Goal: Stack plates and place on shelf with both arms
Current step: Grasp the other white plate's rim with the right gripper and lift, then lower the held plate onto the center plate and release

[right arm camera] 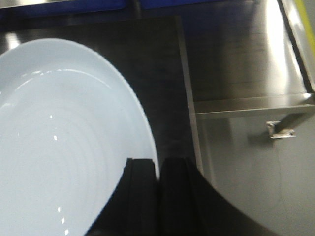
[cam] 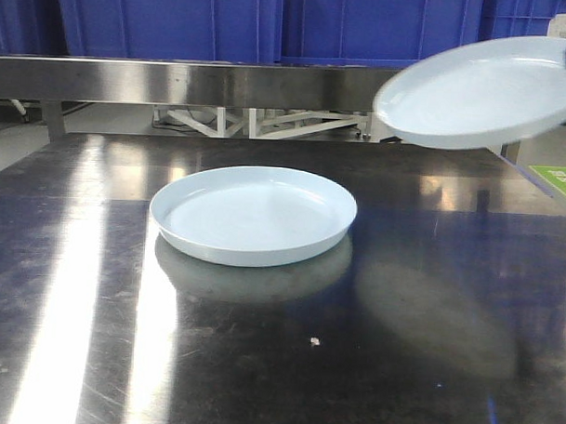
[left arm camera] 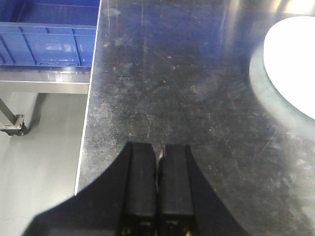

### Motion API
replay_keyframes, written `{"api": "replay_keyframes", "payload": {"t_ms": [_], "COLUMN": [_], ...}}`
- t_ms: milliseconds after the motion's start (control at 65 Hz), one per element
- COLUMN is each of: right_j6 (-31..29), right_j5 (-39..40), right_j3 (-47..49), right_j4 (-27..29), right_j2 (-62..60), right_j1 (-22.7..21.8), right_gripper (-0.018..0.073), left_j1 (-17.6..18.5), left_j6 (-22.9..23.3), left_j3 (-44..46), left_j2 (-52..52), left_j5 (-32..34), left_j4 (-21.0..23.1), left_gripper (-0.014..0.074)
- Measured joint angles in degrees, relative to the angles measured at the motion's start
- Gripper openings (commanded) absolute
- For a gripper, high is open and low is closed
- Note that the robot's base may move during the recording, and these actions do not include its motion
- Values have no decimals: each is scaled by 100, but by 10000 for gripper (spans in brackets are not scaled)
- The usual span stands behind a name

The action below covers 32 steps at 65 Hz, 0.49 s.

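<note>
The dark steel tabletop (cam: 75,307) is filling most of the front view, scratched and glaring with bright streaks of reflection. Behind it the shelf (cam: 176,83) is running across as a brushed steel beam, and the blue crates (cam: 169,22) are sitting along its top from side to side. Both plates are on the near side of that beam.

The flat plate (cam: 253,216) is lying rim-up near the middle of the tabletop, its reflection showing just beneath it. The raised plate (cam: 482,93) is hanging in the air at the upper right. It is tilted with its right side higher, well apart from the one on the table.

The right gripper (right arm camera: 157,164) is clamping the raised plate by its rim. In the right wrist view the two dark fingers are pressed close, the plate's edge is running in between them, and the pale dish is filling the left half of the view.

The left gripper (left arm camera: 157,150) is hovering over bare tabletop near the table's left edge, its fingers drawn together with only a slit between them and nothing held. The flat plate is showing at the right edge of that view, apart from the fingers.

Last and smallest, a pale speck (cam: 314,341) is sitting on the steel in front of the flat plate.
</note>
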<state>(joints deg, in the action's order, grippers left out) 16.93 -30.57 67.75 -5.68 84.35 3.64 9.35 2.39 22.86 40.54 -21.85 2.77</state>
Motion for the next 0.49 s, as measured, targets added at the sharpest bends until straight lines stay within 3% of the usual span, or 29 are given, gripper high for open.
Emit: {"api": "replay_keyframes", "payload": {"t_ms": [277, 493], "right_j6": [0, 0], "right_j5": [93, 212], "right_j3": [270, 683], "right_j4": [0, 0], "right_j2": [516, 1246], "right_j1": [1323, 2013], "right_gripper": [28, 29], "left_j1": [0, 0], "left_j6": [0, 0], "left_j3": [0, 0], "left_j2": [0, 0], "left_j5": [0, 0], "left_j4": [0, 0], "left_gripper": [87, 87]}}
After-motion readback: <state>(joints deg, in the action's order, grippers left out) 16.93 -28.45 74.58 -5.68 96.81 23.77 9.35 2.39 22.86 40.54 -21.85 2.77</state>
